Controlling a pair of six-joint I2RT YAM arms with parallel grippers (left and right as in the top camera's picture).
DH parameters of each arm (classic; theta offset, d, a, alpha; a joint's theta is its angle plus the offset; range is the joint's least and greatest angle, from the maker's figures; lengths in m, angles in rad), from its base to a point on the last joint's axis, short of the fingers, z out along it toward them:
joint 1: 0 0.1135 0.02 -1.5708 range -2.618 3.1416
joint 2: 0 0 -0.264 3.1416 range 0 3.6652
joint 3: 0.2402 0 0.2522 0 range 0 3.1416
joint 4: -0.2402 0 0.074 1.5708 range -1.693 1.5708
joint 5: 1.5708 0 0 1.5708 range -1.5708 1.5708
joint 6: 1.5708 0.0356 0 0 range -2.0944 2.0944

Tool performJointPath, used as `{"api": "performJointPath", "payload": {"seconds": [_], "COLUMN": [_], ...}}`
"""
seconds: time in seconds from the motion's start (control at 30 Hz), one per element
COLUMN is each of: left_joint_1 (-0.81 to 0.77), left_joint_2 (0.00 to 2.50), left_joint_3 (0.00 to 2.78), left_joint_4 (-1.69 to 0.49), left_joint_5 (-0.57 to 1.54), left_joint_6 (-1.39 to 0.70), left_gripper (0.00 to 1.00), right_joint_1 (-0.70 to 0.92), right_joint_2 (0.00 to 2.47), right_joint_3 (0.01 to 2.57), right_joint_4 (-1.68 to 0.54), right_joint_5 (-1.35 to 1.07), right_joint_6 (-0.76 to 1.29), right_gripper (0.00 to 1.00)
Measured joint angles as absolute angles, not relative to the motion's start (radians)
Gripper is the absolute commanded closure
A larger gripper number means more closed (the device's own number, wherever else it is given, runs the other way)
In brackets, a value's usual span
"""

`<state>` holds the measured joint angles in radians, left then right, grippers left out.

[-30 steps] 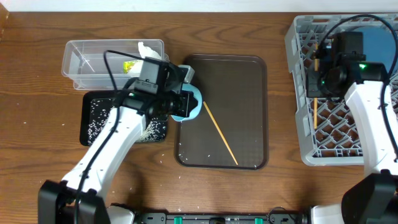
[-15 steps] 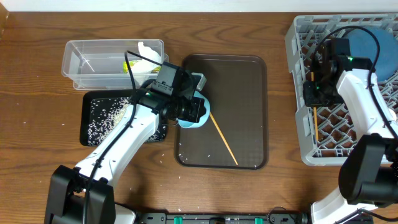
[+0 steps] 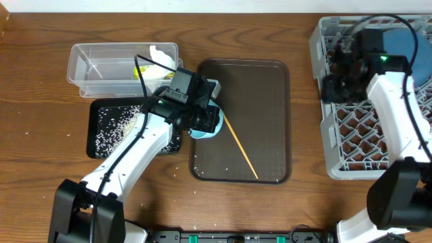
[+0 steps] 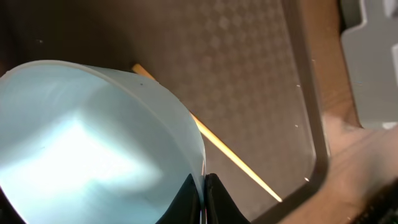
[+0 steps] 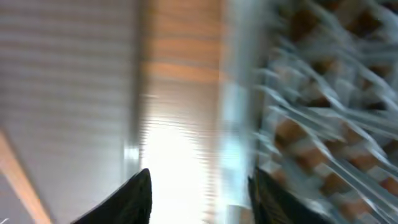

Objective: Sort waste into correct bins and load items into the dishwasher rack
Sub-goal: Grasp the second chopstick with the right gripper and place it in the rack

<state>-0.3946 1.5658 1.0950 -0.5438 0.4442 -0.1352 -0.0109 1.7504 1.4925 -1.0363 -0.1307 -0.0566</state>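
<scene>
My left gripper (image 3: 206, 120) is shut on the rim of the small light blue bowl (image 3: 202, 133), held over the left edge of the brown tray (image 3: 270, 81). In the left wrist view the fingertips (image 4: 203, 193) pinch the bowl (image 4: 87, 143) wall. One wooden chopstick (image 3: 239, 148) lies slanted on the tray, also seen as the chopstick (image 4: 230, 158) past the bowl. My right gripper (image 3: 332, 86) hangs over the left edge of the grey dishwasher rack (image 3: 364, 145). Its view is blurred, but the right gripper (image 5: 199, 180) is open and holds nothing. A dark blue bowl (image 3: 405, 47) stands in the rack.
The clear tub (image 3: 101, 67) at back left holds a white tissue (image 3: 160, 57) and a yellow-green wrapper (image 3: 140, 71). In front of it the black tray (image 3: 108, 128) carries scattered rice grains. A few grains lie on the wooden table (image 3: 40, 101).
The right gripper has opened and moved back along the rack's left edge; the chopstick it carried no longer shows in it. The left arm shifted slightly right with the bowl.
</scene>
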Motion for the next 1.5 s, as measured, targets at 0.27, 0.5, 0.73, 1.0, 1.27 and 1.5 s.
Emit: {"api": "performJointPath", "payload": {"seconds": [0.27, 0.5, 0.73, 1.0, 1.27, 1.5], "left_joint_1": [-0.361, -0.271, -0.134, -0.005, -0.006, -0.064], "left_joint_2": [1.565, 1.483, 1.345, 1.341, 1.341, 1.341], "left_joint_3": [1.095, 1.095, 1.095, 1.095, 1.095, 1.095], "left_joint_4": [-0.524, -0.579, -0.7, -0.744, -0.736, -0.664], "left_joint_5": [0.411, 0.404, 0.321, 0.289, 0.328, 0.439], "left_joint_6": [-0.136, -0.139, -0.139, -0.187, -0.199, -0.207], "left_gripper": [0.94, 0.94, 0.94, 0.94, 0.94, 0.94], "right_joint_1": [0.22, 0.406, 0.564, 0.686, 0.683, 0.563], "right_joint_2": [1.748, 1.8, 1.859, 1.942, 1.947, 1.921], "right_joint_3": [1.442, 1.304, 1.228, 1.222, 1.234, 1.299], "right_joint_4": [-0.986, -0.892, -0.779, -0.741, -0.751, -0.833], "right_joint_5": [-0.224, -0.236, -0.199, -0.026, 0.023, 0.02], "right_joint_6": [-0.078, -0.076, -0.05, 0.042, 0.101, 0.079], "right_gripper": [0.46, 0.46, 0.47, 0.81, 0.99, 0.99]}}
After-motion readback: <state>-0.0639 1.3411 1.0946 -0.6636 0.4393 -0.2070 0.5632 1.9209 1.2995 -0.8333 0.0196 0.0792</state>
